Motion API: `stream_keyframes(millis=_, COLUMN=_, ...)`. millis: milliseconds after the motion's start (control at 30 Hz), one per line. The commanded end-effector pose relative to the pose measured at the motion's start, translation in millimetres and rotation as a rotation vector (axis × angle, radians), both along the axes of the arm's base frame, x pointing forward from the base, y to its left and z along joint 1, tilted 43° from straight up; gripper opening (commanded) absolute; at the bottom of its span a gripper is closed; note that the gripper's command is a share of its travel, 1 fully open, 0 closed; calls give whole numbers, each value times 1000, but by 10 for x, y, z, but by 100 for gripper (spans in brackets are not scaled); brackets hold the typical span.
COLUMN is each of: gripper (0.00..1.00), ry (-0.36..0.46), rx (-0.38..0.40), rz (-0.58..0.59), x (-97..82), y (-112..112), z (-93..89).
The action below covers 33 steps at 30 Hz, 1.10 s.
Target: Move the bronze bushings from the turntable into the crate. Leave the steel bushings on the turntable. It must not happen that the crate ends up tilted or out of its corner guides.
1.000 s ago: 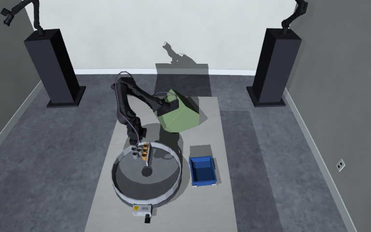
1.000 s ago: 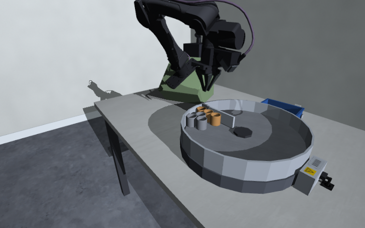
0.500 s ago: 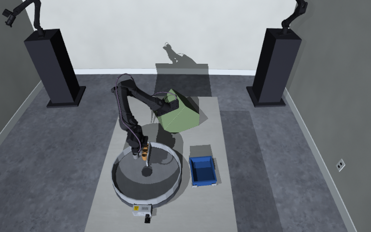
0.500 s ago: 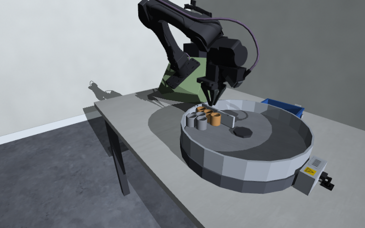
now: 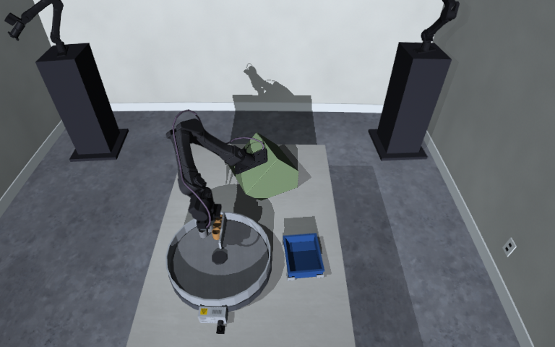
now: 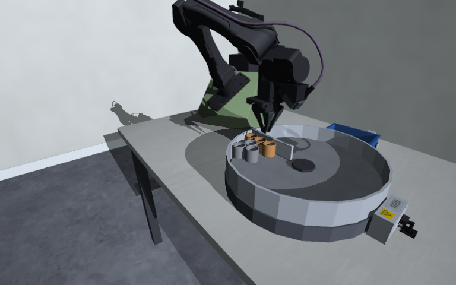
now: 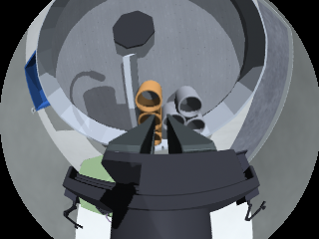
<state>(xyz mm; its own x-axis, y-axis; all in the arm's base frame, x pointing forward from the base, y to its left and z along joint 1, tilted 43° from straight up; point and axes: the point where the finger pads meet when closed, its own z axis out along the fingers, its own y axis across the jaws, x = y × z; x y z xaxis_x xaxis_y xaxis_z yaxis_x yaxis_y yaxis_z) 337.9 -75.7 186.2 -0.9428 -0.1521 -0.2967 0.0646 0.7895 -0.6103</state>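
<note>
From the top, the black arm point(image 5: 190, 163) point(image 6: 231, 29) reaches from a green block point(image 5: 272, 180) point(image 6: 235, 104) over the turntable point(image 5: 237, 298) point(image 6: 306, 213) point(image 7: 251, 97); a blue crate point(image 5: 303, 255) point(image 6: 356, 134) point(image 7: 36, 87) stands beside it, with two pale corner guides visible. The arm covers some bushings.

In the exterior view, three bronze bushings point(image 5: 217, 234) point(image 6: 269, 149) point(image 7: 149, 97) stand on the turntable along a divider point(image 5: 222, 233) point(image 6: 285, 149) point(image 7: 130, 82), beside three steel bushings point(image 5: 202, 233) point(image 6: 252, 154) point(image 7: 189, 102). The crate is partly cut off by the turntable wall.

In the wrist view, the gripper point(image 6: 266, 130) point(image 7: 160, 119) is nearly closed, seemingly on nothing, its fingers hiding parts of the rear bushings.

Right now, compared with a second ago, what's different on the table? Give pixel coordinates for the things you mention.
The gripper point(image 6: 266, 130) point(image 7: 160, 119) has swung out from beside the green block point(image 5: 267, 178) point(image 6: 231, 104) to above the bushings by the divider point(image 5: 222, 230) point(image 6: 285, 148) point(image 7: 130, 82). Nothing has been taken hold of or let go. The bronze bushings point(image 6: 269, 149) point(image 7: 149, 97), steel bushings point(image 6: 252, 154) point(image 7: 188, 102) and crate point(image 5: 303, 272) point(image 6: 356, 132) point(image 7: 35, 87) stayed put.
</note>
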Motion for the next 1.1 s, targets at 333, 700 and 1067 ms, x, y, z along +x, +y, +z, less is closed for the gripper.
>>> stream_keyframes(millis=333, gripper=15, ry=-63, rx=12, rz=24, x=95, y=88, z=137)
stream_keyframes(millis=700, gripper=15, ry=-73, rx=9, rz=18, x=118, y=103, z=154)
stream_keyframes(millis=1067, gripper=15, ry=-73, rx=9, rz=18, x=118, y=103, z=154)
